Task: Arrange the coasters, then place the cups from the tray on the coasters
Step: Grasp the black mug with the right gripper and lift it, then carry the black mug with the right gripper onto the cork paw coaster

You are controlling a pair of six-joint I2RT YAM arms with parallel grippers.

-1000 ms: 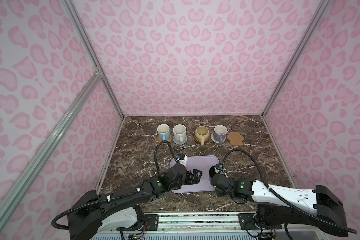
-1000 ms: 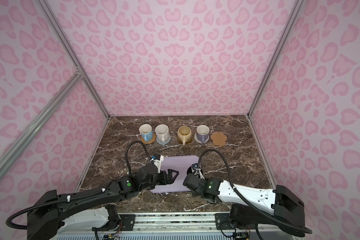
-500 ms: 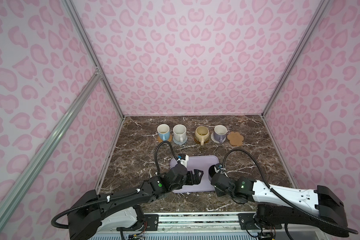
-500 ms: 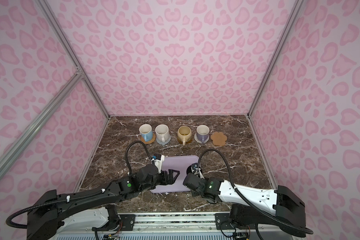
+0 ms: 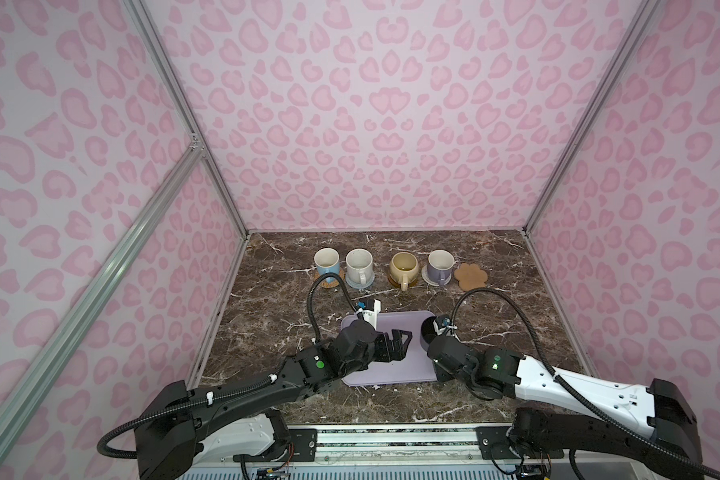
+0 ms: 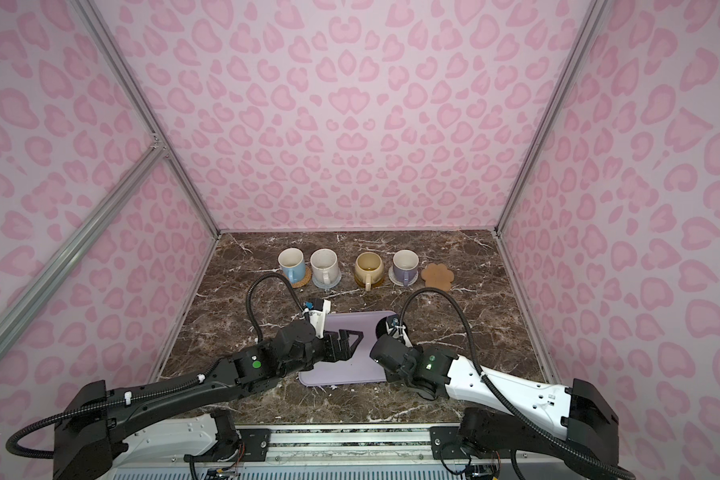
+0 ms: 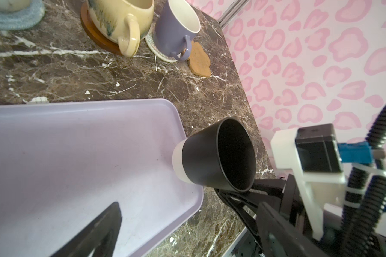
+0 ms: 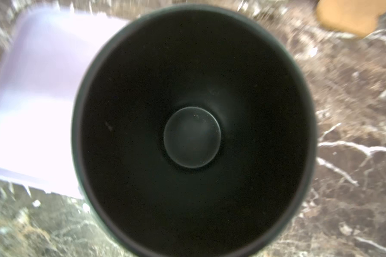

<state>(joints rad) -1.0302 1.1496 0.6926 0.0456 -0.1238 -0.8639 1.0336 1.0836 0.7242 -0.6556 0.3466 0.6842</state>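
The right gripper [image 7: 236, 192] clamps the black mug [image 7: 212, 160] at the tray [image 5: 395, 372] edge; the bare paw coaster [image 5: 469, 277] lies beyond it, rearward. The left gripper [image 5: 402, 345] gapes wide, farther off.

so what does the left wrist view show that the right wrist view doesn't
Only the left wrist view: the black mug from outside, with its pale base band, the right gripper shut at its side, the yellow mug and the lavender mug. Only the right wrist view: that mug's dark inside down to its round bottom. Both: the mug, the tray, the paw coaster and the marble table.
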